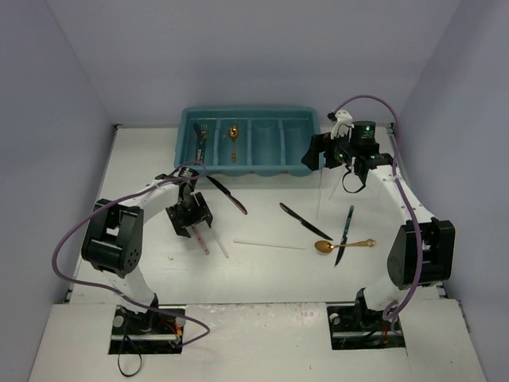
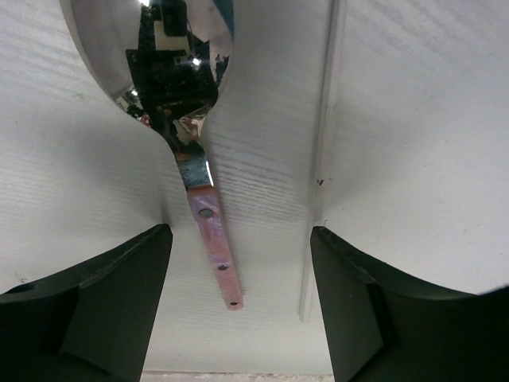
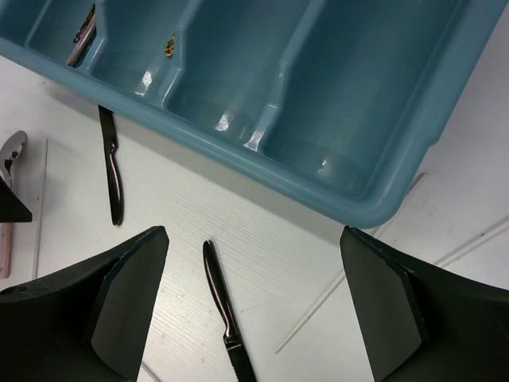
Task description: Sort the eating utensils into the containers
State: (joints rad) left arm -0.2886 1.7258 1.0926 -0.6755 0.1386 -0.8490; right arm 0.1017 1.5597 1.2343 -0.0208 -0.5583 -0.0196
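Observation:
The teal tray of containers [image 1: 298, 151] holds a silver fork [image 1: 202, 137] in its leftmost compartment and a gold spoon [image 1: 233, 139] in the one beside it. My left gripper [image 1: 189, 216] stands open, low over the table. A silver spoon with a pinkish handle [image 2: 213, 243] lies between its fingers, touching neither, and a pale stick [image 2: 322, 159] lies by the right finger. My right gripper [image 1: 326, 151] hangs open by the tray's right end [image 3: 318, 95], above a black knife [image 3: 223, 310] and a pale stick [image 3: 350, 294]. Nothing is held.
Loose on the table lie a black knife [image 1: 227, 193] near the left arm, another black knife [image 1: 306, 221], a dark knife [image 1: 344, 235], a gold spoon [image 1: 342, 245] and pale sticks [image 1: 269, 244]. The tray's two right compartments [image 3: 358, 72] hold nothing.

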